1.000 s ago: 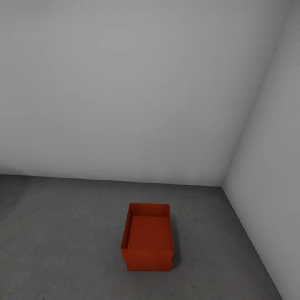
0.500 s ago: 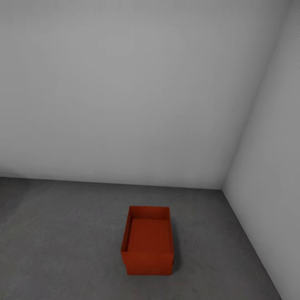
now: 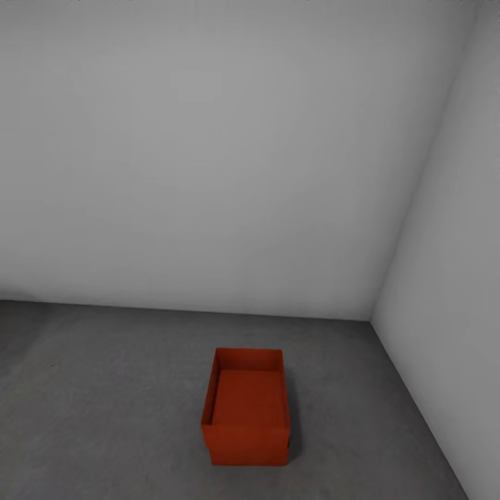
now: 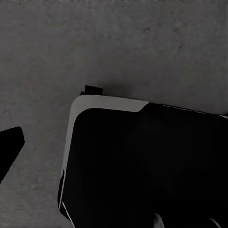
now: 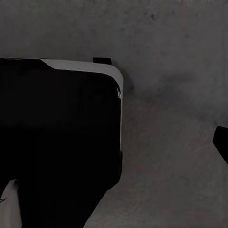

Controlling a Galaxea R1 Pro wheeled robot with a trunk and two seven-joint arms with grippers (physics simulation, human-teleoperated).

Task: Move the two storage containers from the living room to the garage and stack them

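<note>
One orange-red storage container [image 3: 248,410] sits open side up on the dark grey concrete floor [image 3: 104,389] of the garage, near the corner of two white walls. A small step along its lower front edge hints at a second bin beneath, but I cannot tell. In the left wrist view a dark fingertip [image 4: 9,142] of my left gripper shows at the picture's edge, over bare concrete. In the right wrist view a dark fingertip [image 5: 221,142] of my right gripper likewise sits at the edge. Both grippers look spread open and hold nothing.
A plain white back wall [image 3: 208,153] meets a white side wall [image 3: 451,278] just right of the container. My own dark base with its white trim [image 4: 109,102] [image 5: 80,65] shows in both wrist views, standing on concrete.
The whole head picture has slid down slightly, so the camera has moved. The container keeps its place on the floor.
</note>
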